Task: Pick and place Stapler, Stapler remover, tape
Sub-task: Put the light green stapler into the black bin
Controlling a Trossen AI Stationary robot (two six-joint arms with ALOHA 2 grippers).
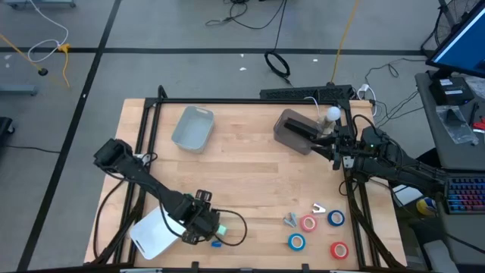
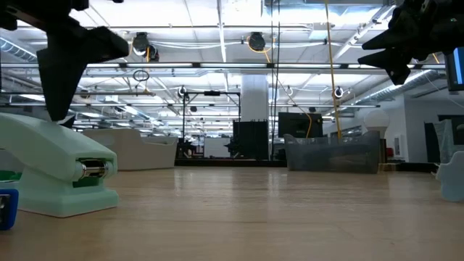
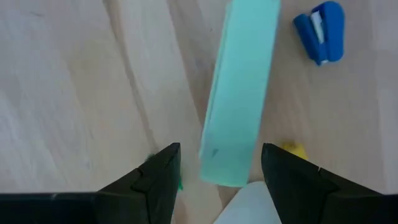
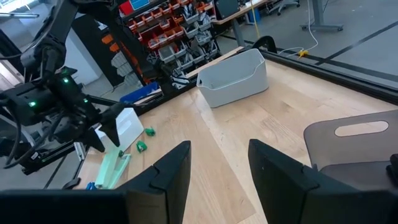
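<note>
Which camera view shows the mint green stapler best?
The left wrist view: the stapler fills the middle, lying on the wood just ahead of the open left gripper. The low view shows its side large but cut off at the edge. The high view shows little, under the arm. The right wrist view shows it small and far.

Bare surface (image 1: pixel 242 186) spans the middle, hemmed by the grey bin (image 1: pixel 192 127), dark tray (image 1: pixel 297 130), tape rolls (image 1: pixel 318 230) and mint stapler (image 3: pixel 239 93).

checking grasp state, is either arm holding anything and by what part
Nothing is held. The left gripper hangs open over one end of the mint stapler; the right gripper is open and empty near the dark bin.
</note>
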